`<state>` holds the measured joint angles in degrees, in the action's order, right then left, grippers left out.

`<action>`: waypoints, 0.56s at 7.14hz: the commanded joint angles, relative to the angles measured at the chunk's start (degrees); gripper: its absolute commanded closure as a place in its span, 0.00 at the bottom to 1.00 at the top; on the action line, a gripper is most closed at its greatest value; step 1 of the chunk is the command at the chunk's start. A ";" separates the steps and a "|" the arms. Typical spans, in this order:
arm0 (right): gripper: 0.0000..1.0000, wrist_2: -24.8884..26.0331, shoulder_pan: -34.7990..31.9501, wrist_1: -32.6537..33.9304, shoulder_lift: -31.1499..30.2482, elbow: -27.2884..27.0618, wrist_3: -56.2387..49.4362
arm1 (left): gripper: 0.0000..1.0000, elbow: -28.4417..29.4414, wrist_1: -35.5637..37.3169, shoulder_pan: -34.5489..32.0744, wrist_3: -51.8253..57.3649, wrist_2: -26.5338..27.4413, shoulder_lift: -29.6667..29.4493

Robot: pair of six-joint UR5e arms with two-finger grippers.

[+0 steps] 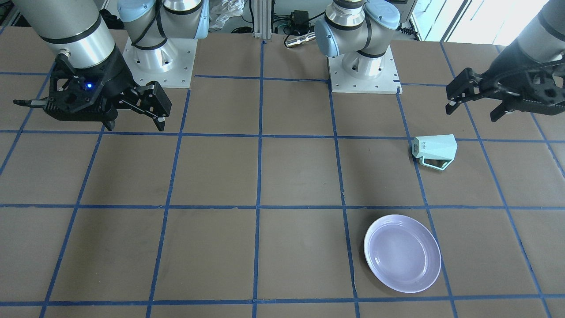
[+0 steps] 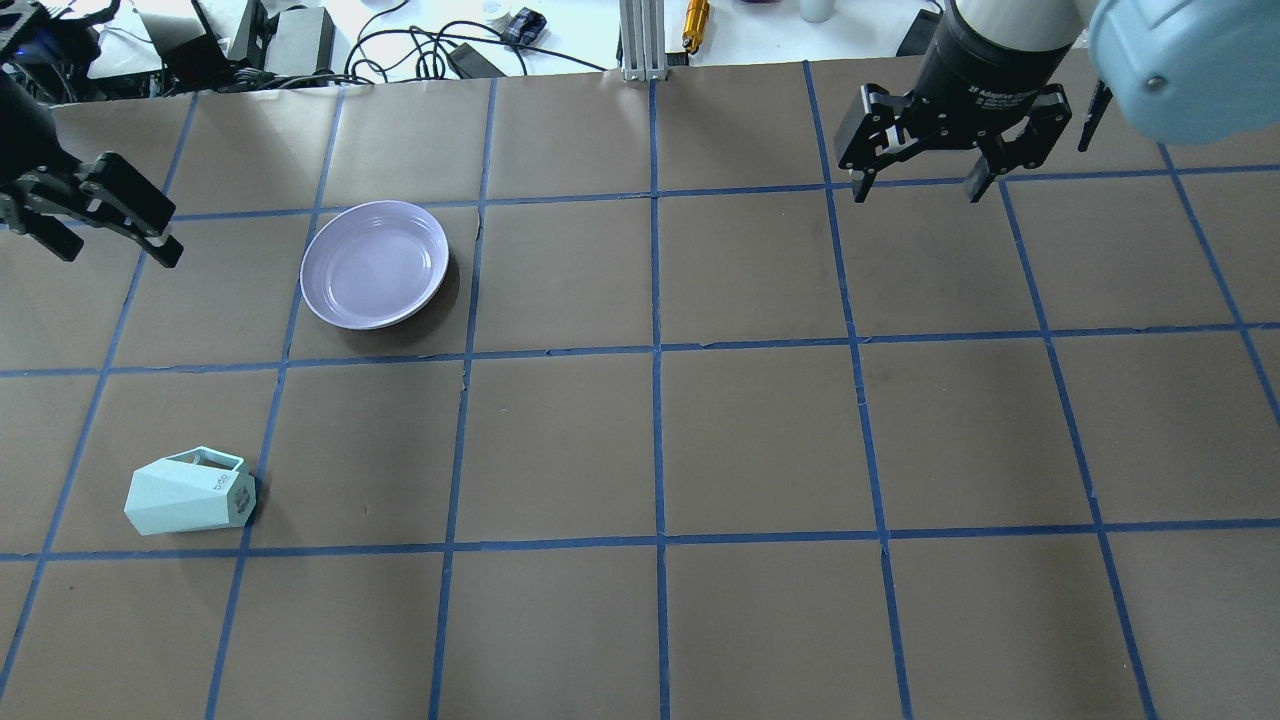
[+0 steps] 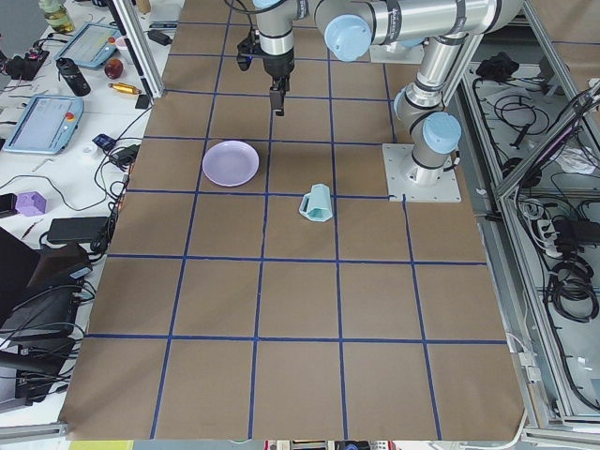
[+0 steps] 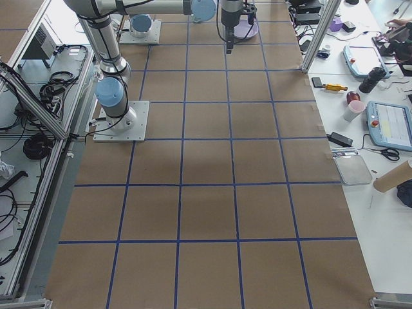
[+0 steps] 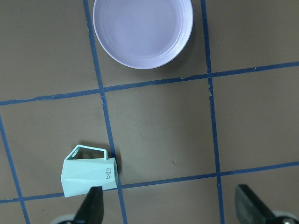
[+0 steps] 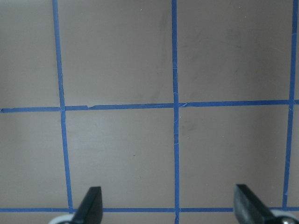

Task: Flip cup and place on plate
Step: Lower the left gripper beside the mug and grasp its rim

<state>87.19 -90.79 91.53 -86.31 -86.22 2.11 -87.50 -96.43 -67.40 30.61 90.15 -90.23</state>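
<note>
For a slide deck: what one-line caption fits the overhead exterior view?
Cup on its side, plate empty, left gripper and right gripper open above the table.

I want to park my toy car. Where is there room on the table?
The squares by the right gripper are all bare, from the middle tape line outward. A smaller bare patch lies between the plate and the tipped-over cup. It is busiest near the left gripper.
</note>
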 commanded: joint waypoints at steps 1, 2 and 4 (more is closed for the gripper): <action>0.00 0.00 0.00 -0.04 0.00 0.00 0.00 | 0.00 -0.39 -0.16 6.47 8.64 0.11 -2.05; 0.00 0.00 0.00 -0.04 0.00 0.00 0.00 | 0.00 -1.09 -0.08 9.36 12.25 -0.06 -3.45; 0.00 0.00 0.00 -0.04 0.00 0.00 0.00 | 0.00 -2.15 -0.08 15.08 15.77 -1.46 -6.09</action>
<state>87.19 -90.79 91.50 -86.31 -86.22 2.11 -89.07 -96.55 -55.66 43.34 89.45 -94.69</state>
